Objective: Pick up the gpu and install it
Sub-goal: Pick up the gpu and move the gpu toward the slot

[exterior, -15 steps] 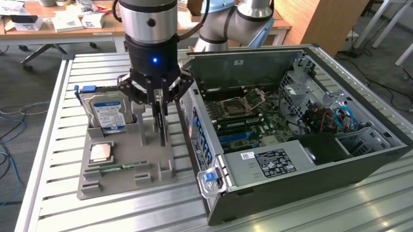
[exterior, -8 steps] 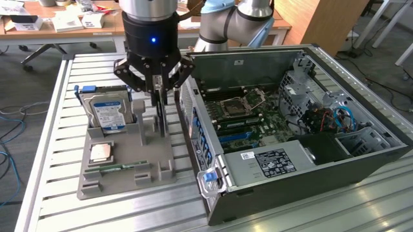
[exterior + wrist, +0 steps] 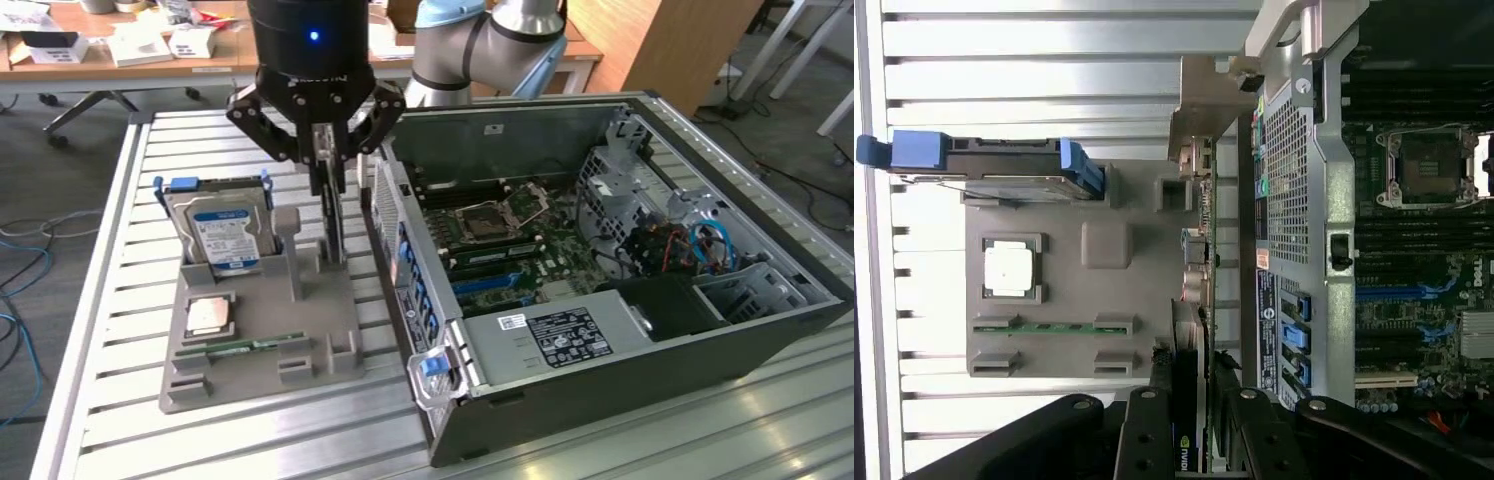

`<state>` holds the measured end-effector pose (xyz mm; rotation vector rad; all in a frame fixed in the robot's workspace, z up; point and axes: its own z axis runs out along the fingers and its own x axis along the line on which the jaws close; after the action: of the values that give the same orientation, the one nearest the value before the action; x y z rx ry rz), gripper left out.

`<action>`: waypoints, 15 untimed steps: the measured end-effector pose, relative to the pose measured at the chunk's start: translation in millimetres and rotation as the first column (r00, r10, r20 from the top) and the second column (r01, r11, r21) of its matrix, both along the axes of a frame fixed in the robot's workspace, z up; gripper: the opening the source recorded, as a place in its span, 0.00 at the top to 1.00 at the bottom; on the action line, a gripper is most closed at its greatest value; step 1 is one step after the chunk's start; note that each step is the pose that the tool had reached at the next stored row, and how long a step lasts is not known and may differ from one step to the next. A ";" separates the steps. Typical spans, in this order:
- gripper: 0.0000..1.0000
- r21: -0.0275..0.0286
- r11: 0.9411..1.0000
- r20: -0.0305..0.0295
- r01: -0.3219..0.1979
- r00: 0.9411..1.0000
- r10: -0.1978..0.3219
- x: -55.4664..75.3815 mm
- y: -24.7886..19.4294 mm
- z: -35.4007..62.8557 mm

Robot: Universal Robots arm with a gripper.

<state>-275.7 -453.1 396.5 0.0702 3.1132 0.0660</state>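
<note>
The pincer [image 3: 327,160] hangs straight down over the grey holder [image 3: 254,335], half closed, its two black fingers [image 3: 358,135] clamped on the top edge of the gpu [image 3: 328,215]. The card stands upright on its edge at the side of the holder nearest the open computer case [image 3: 747,330], over the holder's own slots there. From where I stand I can't say whether its lower edge sits in the slot or has just cleared it.

Looking down from the wrist, the pincer [image 3: 1189,440] shows the same grip: the gpu [image 3: 1199,290] runs edge-on between the fingers, alongside the case's perforated rear panel [image 3: 1294,170].

On the holder [image 3: 1064,300], a hard drive [image 3: 224,235] with a blue label leans at the far end. A square processor [image 3: 211,315] lies flat in its pocket, with a green memory stick [image 3: 247,346] just beside it. The case lies on its side on the slatted metal surface [image 3: 200,440], motherboard [image 3: 521,240] exposed.
</note>
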 end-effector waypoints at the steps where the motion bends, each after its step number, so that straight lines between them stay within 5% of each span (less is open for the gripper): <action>1: 0.73 0.000 1.000 0.000 0.000 1.000 0.000 0.0 0.0 3.9; 15: 0.73 0.004 1.000 0.000 0.000 1.000 0.000 0.0 0.0 39.7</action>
<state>-275.7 -453.1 436.2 0.0703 3.1131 0.0719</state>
